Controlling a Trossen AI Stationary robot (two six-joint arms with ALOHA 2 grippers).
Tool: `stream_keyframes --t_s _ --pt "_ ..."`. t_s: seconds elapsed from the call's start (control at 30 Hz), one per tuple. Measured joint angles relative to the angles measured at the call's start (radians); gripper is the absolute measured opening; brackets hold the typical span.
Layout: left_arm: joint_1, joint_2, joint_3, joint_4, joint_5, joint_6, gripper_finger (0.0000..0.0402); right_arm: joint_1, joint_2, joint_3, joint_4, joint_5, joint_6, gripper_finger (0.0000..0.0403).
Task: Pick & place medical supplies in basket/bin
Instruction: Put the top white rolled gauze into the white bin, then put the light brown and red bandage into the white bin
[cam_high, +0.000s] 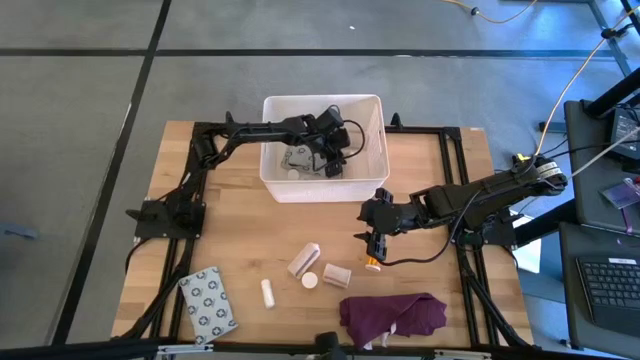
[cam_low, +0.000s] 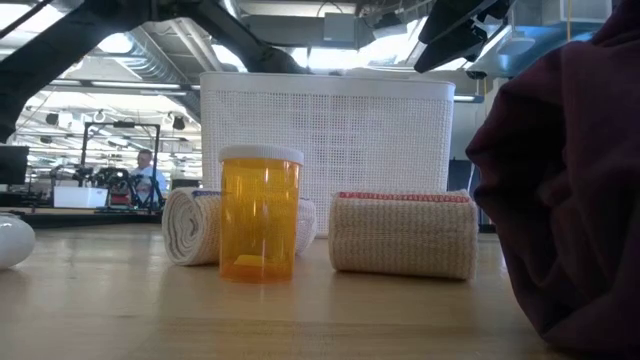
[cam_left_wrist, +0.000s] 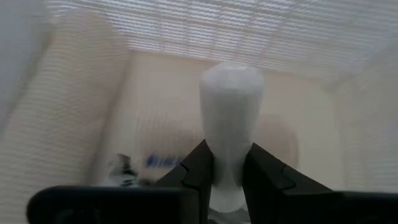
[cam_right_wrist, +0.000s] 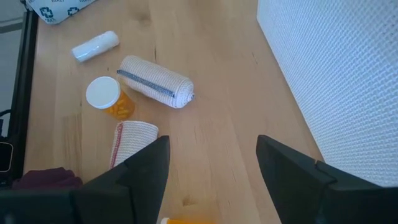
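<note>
My left gripper (cam_high: 335, 152) reaches down inside the white bin (cam_high: 372, 110) and is shut on a white tube (cam_left_wrist: 230, 99). A grey-white packet (cam_high: 297, 158) lies on the bin floor. My right gripper (cam_right_wrist: 211, 158) hovers open over the table in front of the bin, and a small orange item (cam_high: 373, 263) lies just below it. Left of it on the wood lie a white roll (cam_right_wrist: 155, 81), an orange pill bottle (cam_right_wrist: 109, 98) standing upright, a beige roll (cam_right_wrist: 134, 138), a small white tube (cam_right_wrist: 94, 45) and a patterned packet (cam_high: 208, 300). My left gripper (cam_left_wrist: 227, 152) pinches the white tube near one end (cam_left_wrist: 227, 177) between its two fingers. The tube runs along the fingers and sticks out well past their tips. It is lifted clear above the bin floor (cam_left_wrist: 155, 124), inside the bin walls.
A dark purple cloth (cam_high: 392, 315) lies bunched at the near edge, right of centre. The bin's mesh wall (cam_right_wrist: 336, 81) stands close beside my right gripper. Black rails (cam_high: 455, 150) frame the table. Bare wood lies between the bin and the loose items.
</note>
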Motion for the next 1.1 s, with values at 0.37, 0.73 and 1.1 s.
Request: stream_keyframes --t_s 0.37,0.73,1.1 --pt "0.0 -0.001 0.0 -0.006 -0.069 -0.021 0.0135 0.0 0.0 0.0 0.0 0.0 -0.002 0.0241" --pt "0.003 -0.093 0.0 0.045 -0.018 -0.135 0.0177 0.0 0.0 0.0 0.001 0.0 -0.288 0.0241" --pt "0.007 -0.439 0.0 0.118 -0.027 -0.124 0.0171 -0.006 0.0 0.0 -0.069 -0.023 -0.235 0.0241"
